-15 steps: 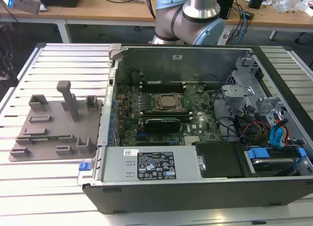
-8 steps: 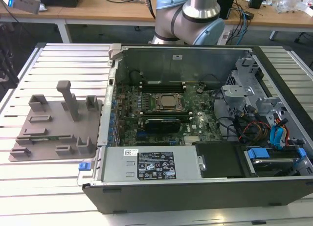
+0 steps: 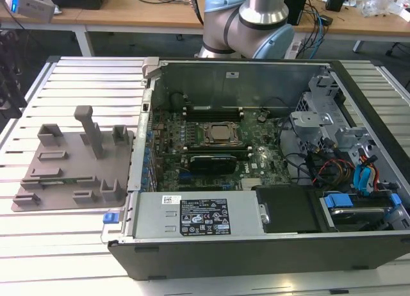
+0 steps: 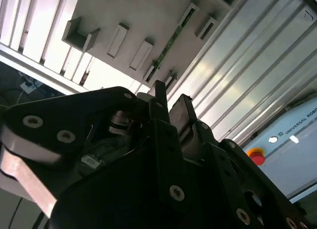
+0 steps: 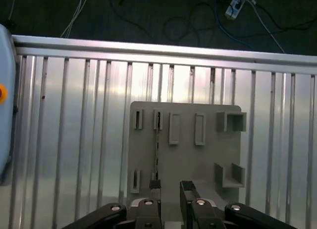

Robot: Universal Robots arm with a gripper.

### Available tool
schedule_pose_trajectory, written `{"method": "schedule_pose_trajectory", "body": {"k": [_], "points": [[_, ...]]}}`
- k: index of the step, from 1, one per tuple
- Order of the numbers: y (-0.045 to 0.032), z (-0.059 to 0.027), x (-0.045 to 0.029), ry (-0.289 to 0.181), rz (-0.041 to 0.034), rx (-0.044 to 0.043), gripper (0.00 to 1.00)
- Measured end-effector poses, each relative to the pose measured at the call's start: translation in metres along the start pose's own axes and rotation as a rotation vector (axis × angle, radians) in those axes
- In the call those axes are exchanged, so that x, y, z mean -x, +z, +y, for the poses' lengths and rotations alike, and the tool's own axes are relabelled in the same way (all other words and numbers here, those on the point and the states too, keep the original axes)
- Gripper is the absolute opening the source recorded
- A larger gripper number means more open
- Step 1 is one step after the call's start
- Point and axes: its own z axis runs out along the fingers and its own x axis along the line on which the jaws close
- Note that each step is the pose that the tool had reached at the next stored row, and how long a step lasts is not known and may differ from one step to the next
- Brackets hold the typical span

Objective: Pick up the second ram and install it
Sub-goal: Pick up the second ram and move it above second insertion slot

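Desk (image 3: 51,245) of ribbed metal slats, carrying the open computer case (image 3: 256,254) toward the exterior view's right and the grey tray (image 3: 64,164) toward the exterior view's left. The tray sits just beside the case wall, outside it, so you find the motherboard (image 3: 256,161) well apart from anything the tray holds.

The second ram (image 3: 59,179) rests in that tray, not in the case. It is a thin green strip standing on edge, held between small raised blocks near one side of the tray.

In the first wrist view the pincer (image 5: 171,189) hangs over the tray edge, spread and holding nothing, with open space between its two fingers (image 5: 155,187). The second ram (image 5: 157,149) runs straight away from the pincer, its long axis parallel to the fingers. Note the offset: the stick's near end lines up with one fingertip rather than with the gap. You should judge the pincer to be slightly to one side of the stick, not astride it.

The second wrist view agrees: the pincer (image 4: 171,102) is spread, and the second ram (image 4: 171,45) slants away beyond its tips, apart from them.
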Motion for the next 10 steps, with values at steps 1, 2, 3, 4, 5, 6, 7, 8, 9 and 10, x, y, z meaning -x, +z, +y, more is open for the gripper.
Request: {"method": "schedule_pose_trajectory", "body": {"k": [1,2,3,4,5,6,7,8,9,10], "points": [[0.0001,0.0,0.0,0.017,-0.0008,-0.0004,0.3],[0.0001,-0.0001,0.0,0.032,-0.0014,-0.0006,0.3],[0.0,0.0,0.0,0.033,-0.0014,-0.0005,0.3],[0.0001,0.0,0.0,0.034,-0.0015,-0.0005,0.3],[0.0,0.0,0.0,0.034,-0.0015,-0.0005,0.3],[0.0001,0.0,0.0,0.034,-0.0015,-0.0005,0.3],[0.0008,0.0,-0.0001,0.034,-0.0015,-0.0006,0.3],[0.0021,-0.0001,-0.0001,0.034,-0.0014,-0.0005,0.3],[0.0041,-0.0002,-0.0001,0.034,-0.0015,-0.0006,0.3],[0.0062,-0.0003,-0.0001,0.034,-0.0014,-0.0005,0.3]]}}
